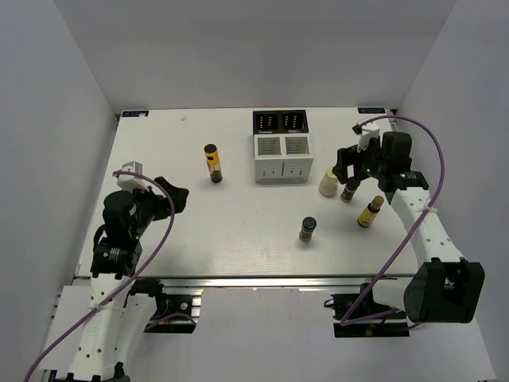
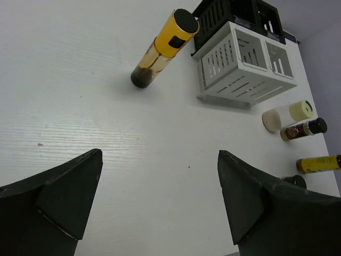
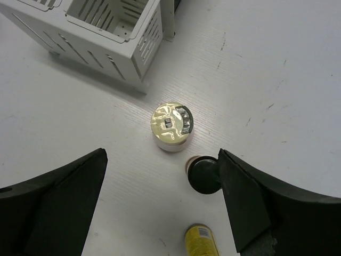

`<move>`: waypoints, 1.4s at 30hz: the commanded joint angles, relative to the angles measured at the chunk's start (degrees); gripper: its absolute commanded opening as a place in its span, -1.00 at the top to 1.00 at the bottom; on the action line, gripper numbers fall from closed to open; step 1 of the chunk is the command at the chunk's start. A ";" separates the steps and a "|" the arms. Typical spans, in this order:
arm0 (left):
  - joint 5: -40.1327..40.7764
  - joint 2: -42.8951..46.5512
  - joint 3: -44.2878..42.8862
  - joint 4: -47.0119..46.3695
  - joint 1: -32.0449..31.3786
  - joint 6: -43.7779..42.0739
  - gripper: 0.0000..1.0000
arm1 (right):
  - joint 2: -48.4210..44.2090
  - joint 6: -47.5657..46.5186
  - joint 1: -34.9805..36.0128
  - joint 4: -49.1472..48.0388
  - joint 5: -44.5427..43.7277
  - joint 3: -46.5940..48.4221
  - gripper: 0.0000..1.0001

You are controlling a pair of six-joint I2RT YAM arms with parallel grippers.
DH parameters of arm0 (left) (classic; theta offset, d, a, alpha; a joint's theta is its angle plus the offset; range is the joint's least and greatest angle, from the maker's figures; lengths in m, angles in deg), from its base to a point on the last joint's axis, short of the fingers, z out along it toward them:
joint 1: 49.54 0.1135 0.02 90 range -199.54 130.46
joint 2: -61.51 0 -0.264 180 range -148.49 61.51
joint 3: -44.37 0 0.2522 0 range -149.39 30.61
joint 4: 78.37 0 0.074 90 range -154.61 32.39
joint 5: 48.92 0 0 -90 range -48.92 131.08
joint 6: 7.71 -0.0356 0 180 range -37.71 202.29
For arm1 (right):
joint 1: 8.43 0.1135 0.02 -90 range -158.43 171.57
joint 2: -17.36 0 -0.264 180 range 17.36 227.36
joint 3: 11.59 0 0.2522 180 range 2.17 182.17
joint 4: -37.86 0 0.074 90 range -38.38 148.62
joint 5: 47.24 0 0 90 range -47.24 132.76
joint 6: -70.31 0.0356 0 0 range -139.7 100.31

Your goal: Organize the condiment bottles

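Notably, the tall yellow bottle (image 1: pixel 211 163) stands upright, its long axis vertical.

No readable text, brand or number anywhere.
Black patch on the tall yellow bottle (image 2: pixel 169 40): no characters made out. Printed band on the small dark-capped bottle (image 2: pixel 301 129): colours only, blurred. Blue corner stickers (image 1: pixel 133 114): too small to read. Reddish marks on the black rack (image 1: pixel 280 121): glowing specks, not decipherable as digits or letters.

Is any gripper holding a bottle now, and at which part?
Nothing is held. The left gripper and the right gripper are both open and empty.
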 commanded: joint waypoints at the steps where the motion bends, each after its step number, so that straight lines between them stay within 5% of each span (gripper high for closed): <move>1: -2.83 0.04 -0.66 -0.63 0.32 -1.32 -0.96 | -0.87 -3.13 -0.04 -0.99 2.32 2.71 -0.79; 5: -3.09 -0.05 -0.75 -0.46 0.41 -1.15 -0.92 | -1.13 -12.07 -0.04 2.77 12.74 3.50 -0.79; 8: -3.53 -0.57 -1.19 -0.20 0.32 -1.23 -0.69 | -1.66 -21.75 -0.04 6.21 20.14 3.86 -0.79; 9: -3.79 -0.84 -1.36 -0.11 0.41 -1.23 -0.29 | -1.83 -22.46 0.05 6.13 20.86 3.94 -0.79; 13: -3.80 -2.07 -2.86 1.03 0.32 -1.59 0.51 | -1.31 -22.90 1.36 6.56 21.83 5.61 -0.79; 15: -3.62 -2.33 -3.73 1.91 0.32 -1.59 0.37 | -0.35 -18.71 2.50 5.16 19.38 6.49 -0.79; 16: -3.45 -2.42 -3.91 2.44 0.32 -1.41 -0.14 | 0.09 -17.91 3.90 5.77 19.20 7.10 -0.79; 17: -3.18 -2.51 -4.09 2.79 0.32 -1.32 -0.39 | 0.53 -17.55 4.87 7.08 16.94 7.63 -0.79; 20: -1.34 -3.12 -5.23 4.46 0.32 -1.67 -0.72 | 1.24 -14.13 8.83 6.13 11.14 8.16 -0.62; 24: -0.63 -5.05 -6.46 4.82 0.32 -3.08 -0.78 | 2.29 -8.16 12.00 2.09 5.68 7.72 -0.13; 26: -0.90 -6.11 -6.81 4.38 0.32 -3.61 -0.78 | 3.78 -4.82 12.44 1.65 0.43 8.69 -0.04; 32: -1.16 -5.94 -5.85 3.94 0.41 -2.73 -0.82 | 9.14 -5.06 12.35 -0.21 -14.09 8.77 -0.35; 42: -1.60 -5.06 -4.18 4.29 0.32 -2.46 -0.85 | 17.84 -8.14 9.81 2.96 -14.29 10.97 -0.57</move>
